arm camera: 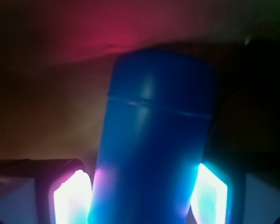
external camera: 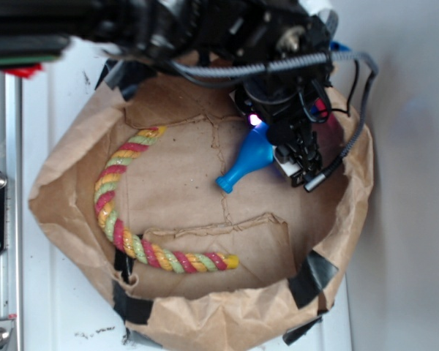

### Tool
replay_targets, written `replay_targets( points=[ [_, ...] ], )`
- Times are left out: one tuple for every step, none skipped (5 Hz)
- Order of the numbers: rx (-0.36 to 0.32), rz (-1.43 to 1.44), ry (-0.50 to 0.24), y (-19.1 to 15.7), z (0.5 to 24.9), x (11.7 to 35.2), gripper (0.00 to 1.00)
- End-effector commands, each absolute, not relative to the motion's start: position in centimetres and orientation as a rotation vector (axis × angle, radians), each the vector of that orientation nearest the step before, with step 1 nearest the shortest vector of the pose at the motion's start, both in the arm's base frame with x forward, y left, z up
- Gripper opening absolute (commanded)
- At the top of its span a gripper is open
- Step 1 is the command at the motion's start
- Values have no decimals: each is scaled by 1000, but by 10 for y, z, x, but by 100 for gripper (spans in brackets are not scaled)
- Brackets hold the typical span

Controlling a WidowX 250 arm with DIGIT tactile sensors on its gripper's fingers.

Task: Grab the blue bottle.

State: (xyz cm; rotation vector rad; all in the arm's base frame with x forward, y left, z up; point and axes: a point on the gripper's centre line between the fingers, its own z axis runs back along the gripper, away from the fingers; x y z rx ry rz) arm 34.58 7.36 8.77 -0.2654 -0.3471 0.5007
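Left of everything in the crumpled brown paper bag tray lies the curved red-yellow-green twisted rope; right of the rope, well apart, the small bright blue smooth plastic bottle lies tilted, neck toward the rope. The black gripper straddles its wide body, glowing pads seemingly touching both sides, though dimness hides true contact. Likely light, stiff and slippery, so the wide body suits holding.

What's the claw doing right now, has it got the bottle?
Claw: closed on the blue bottle; in the wrist view the bottle's body fills the gap between both glowing fingers. Whether it is lifted cannot be told.
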Motion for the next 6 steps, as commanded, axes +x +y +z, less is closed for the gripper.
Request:
replay_targets(
  points=[
    [-397,380,-345,62,171,322,0],
    [-400,275,-306,39,186,310,0],
    [-345,105,-301,15,199,297,0],
    [-424,80,-335,18,226,283,0],
    [-404,56,-374,22,230,279,0],
    [-321,17,-363,20,225,273,64]
  ],
)
